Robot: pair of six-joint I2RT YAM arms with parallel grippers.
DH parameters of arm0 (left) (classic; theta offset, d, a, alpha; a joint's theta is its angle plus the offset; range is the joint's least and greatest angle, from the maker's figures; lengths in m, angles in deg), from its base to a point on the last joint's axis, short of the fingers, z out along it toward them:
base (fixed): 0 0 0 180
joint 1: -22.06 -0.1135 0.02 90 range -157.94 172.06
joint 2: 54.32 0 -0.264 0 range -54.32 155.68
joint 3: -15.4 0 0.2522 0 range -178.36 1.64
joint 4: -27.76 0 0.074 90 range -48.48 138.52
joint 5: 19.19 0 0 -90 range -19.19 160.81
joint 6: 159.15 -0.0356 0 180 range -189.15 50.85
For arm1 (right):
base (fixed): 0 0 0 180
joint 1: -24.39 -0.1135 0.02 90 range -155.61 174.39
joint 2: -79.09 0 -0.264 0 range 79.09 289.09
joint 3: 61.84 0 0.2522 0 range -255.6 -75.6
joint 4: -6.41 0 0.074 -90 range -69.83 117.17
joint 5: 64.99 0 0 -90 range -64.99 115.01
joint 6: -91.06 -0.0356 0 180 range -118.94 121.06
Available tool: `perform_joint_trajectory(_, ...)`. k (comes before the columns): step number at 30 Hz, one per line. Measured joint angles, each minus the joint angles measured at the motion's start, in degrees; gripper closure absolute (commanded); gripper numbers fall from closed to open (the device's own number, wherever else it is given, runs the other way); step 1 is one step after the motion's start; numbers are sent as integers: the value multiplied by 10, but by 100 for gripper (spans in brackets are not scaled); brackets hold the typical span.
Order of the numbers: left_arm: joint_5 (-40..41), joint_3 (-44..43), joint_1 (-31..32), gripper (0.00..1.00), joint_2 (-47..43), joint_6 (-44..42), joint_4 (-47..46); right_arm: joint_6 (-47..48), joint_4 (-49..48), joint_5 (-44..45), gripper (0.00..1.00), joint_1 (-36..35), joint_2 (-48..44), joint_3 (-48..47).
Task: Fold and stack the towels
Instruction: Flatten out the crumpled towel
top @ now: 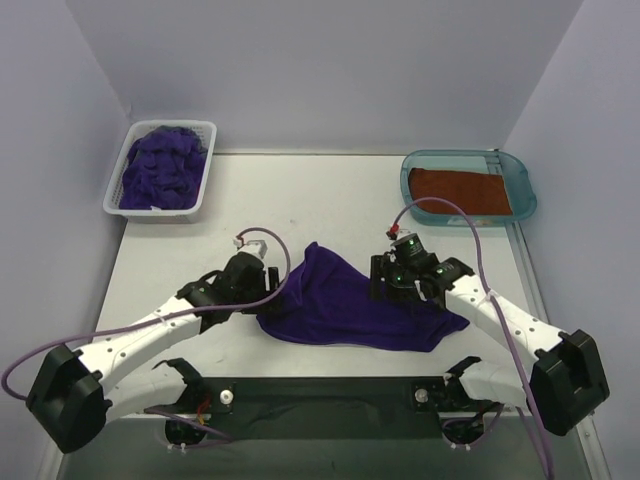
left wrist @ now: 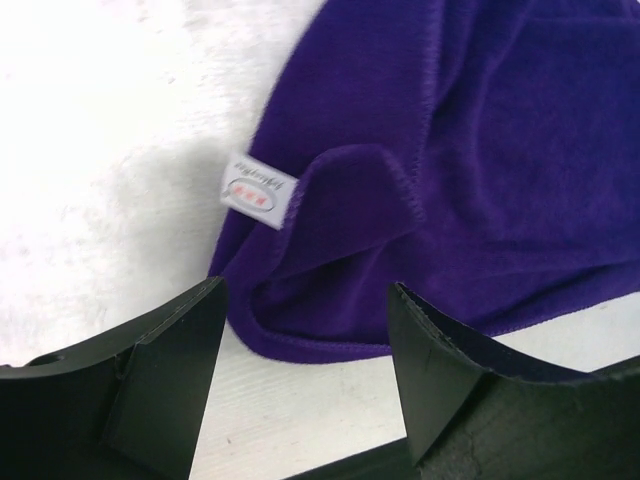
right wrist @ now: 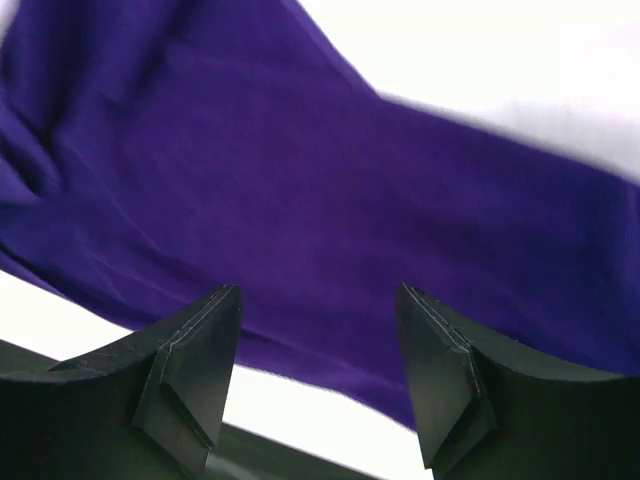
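One purple towel (top: 350, 305) lies crumpled and spread on the white table between my two arms. My left gripper (top: 268, 285) is at its left edge. In the left wrist view the left gripper (left wrist: 305, 290) is open, just short of a folded corner of the purple towel (left wrist: 480, 150) that carries a white label (left wrist: 258, 188). My right gripper (top: 385, 280) hangs over the cloth's right part. In the right wrist view the right gripper (right wrist: 318, 292) is open, with the purple towel (right wrist: 300, 180) below and nothing between its fingers. A rust-orange towel (top: 460, 190) lies flat in the tray.
A white slotted basket (top: 112, 205) at the back left holds a heap of purple towels (top: 160, 165). The teal tray (top: 522, 180) sits at the back right. Walls close in the table on the left, back and right.
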Motion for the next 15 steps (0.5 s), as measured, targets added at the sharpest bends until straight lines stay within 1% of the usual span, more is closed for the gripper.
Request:
perform_joint_trajectory(4, -4, -34, 13, 28, 61, -50, -19, 3, 27, 0, 38, 0, -33, 37)
perform_joint_trajectory(5, -5, -40, 13, 31, 76, -60, -25, 3, 33, 0, 38, 0, -40, 42)
perform_joint_trajectory(8, -9, -61, 13, 35, 123, -92, -34, 4, 39, 0, 38, 0, -56, 49)
perform_joint_trajectory(15, -30, -142, 13, 39, 234, -163, -32, 8, 45, -2, 37, 0, -61, 49)
